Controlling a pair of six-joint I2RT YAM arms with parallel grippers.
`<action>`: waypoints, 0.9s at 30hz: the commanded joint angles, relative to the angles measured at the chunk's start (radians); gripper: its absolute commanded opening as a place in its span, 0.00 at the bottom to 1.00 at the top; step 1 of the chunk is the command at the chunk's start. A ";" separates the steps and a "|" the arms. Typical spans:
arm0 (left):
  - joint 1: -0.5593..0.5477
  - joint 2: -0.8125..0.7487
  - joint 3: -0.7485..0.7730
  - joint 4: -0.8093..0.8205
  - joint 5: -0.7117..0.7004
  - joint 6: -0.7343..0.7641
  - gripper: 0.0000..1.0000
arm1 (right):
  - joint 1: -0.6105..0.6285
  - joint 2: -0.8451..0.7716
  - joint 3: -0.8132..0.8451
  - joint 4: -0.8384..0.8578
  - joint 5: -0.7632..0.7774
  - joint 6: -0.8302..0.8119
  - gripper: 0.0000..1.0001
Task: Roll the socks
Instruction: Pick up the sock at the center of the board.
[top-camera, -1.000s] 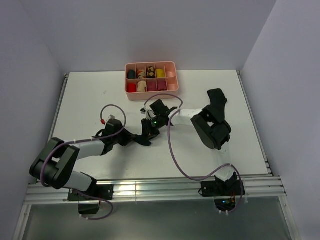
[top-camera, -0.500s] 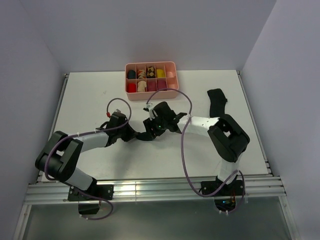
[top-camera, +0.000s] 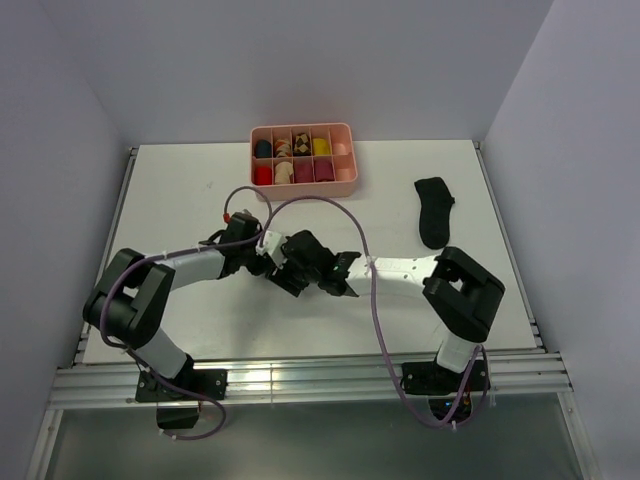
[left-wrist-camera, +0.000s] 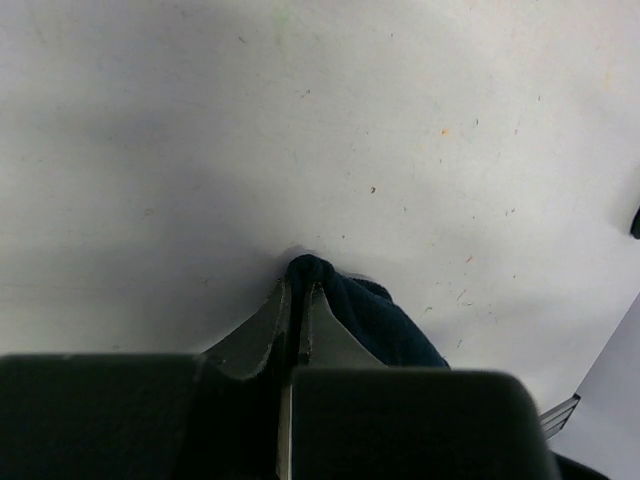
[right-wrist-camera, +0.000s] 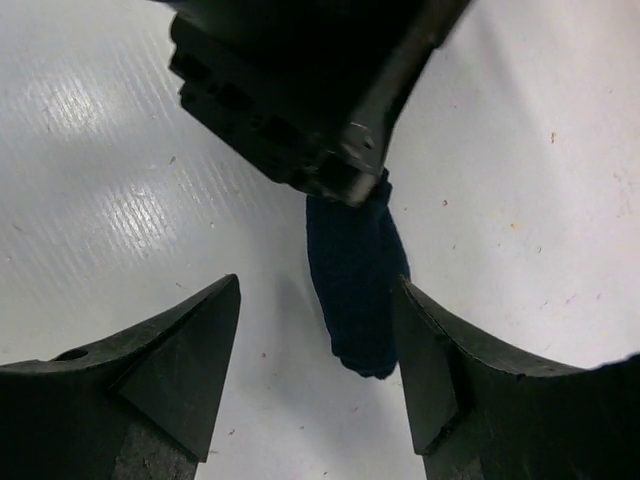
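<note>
The left gripper is closed tight on the end of a dark sock. Its two fingers are pressed together, with a fold of the fabric pinched at the tips just above the table. The rest of the sock trails away from the fingertips and lies flat on the white surface as a short, narrow strip.

The right gripper faces it from the opposite side with its jaws spread wide and nothing in them. The free end of the sock lies in the gap between its two fingers and touches neither. In the right wrist view the body of the left gripper fills the upper part of the picture and hides the pinched end of the sock.

From above, the two wrists meet near the middle of the table and cover the sock almost entirely. A purple cable arches over them.

Well apart, toward the right edge of the table, a second black sock lies flat and unrolled. A pink tray stands at the far edge with coloured rolled bundles in its compartments.
</note>
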 joint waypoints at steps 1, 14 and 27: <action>0.000 0.023 0.045 -0.032 0.026 0.043 0.01 | 0.020 0.045 0.042 0.030 0.115 -0.094 0.69; 0.000 0.043 0.074 -0.053 0.046 0.068 0.01 | 0.025 0.180 0.076 -0.012 0.146 -0.131 0.66; 0.052 0.049 0.118 -0.081 0.129 0.135 0.01 | -0.029 0.292 0.131 -0.162 0.059 -0.035 0.33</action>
